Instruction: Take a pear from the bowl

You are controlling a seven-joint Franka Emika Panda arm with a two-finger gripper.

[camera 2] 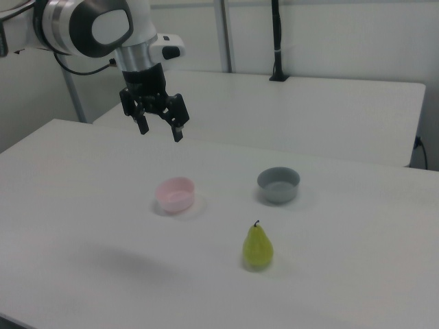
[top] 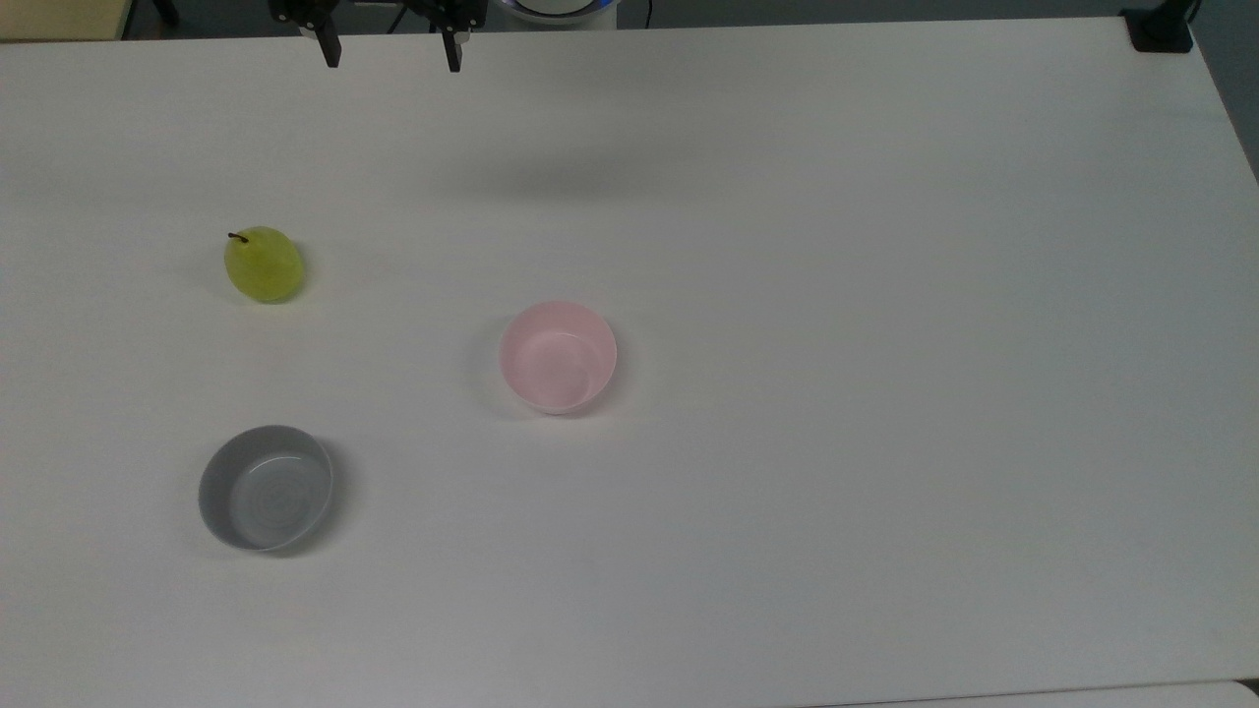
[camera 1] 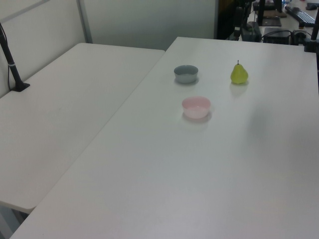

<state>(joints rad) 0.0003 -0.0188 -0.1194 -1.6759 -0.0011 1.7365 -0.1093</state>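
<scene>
While the pear (top: 264,264) stands upright on the tabletop (top: 836,295), it sits well apart from the pink bowl (top: 558,356), whose smooth inside holds nothing. From the top view the pear reads as a rounded yellow-green blob with a short dark stem toward the top view's upper left; the right view gives its true shape, narrow neck above and stem pointing up (camera 2: 258,248), and the left view agrees (camera 1: 239,73). A grey bowl (top: 266,487), also holding nothing, lies below the pear in the top view, well apart from both pear and pink bowl. In the right view the grey bowl (camera 2: 278,184) lies beyond the pear and to the right view's right of the pink bowl (camera 2: 175,194).

High above the tabletop hangs the tool (camera 2: 158,128), its 2 dark fingers spread apart and gripping nothing; the right view shows the whole black hand on a white and grey arm (camera 2: 96,27). At the top view's upper edge the 2 fingertips (top: 391,54) poke in, with a soft shadow on the tabletop below them.

White and matte, the tabletop is joined by a second white table (camera 1: 60,114) at the left view's left, with a black pole (camera 1: 11,59) clamped to it and pale partition walls behind.
</scene>
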